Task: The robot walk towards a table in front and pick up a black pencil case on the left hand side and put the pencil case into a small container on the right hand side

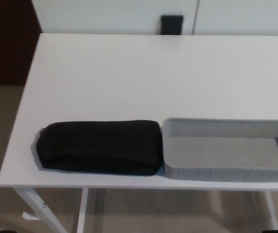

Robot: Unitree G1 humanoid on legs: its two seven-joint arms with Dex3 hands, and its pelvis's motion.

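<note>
A white table (129,73) on white legs (36,206) stands on a beige floor (3,131). Behind it runs a white wall (105,14) with a small black fitting (171,24) just above the table's far edge. A dark reddish-brown panel (8,39) fills the upper left corner.

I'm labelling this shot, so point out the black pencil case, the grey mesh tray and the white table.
black pencil case (100,147), head view, top middle.
grey mesh tray (217,128), head view, far wall.
white table (153,73), head view, bare top.

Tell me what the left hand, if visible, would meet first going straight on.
The left hand is not in view. Entering from the left, it would probably meet the black pencil case first.
</note>
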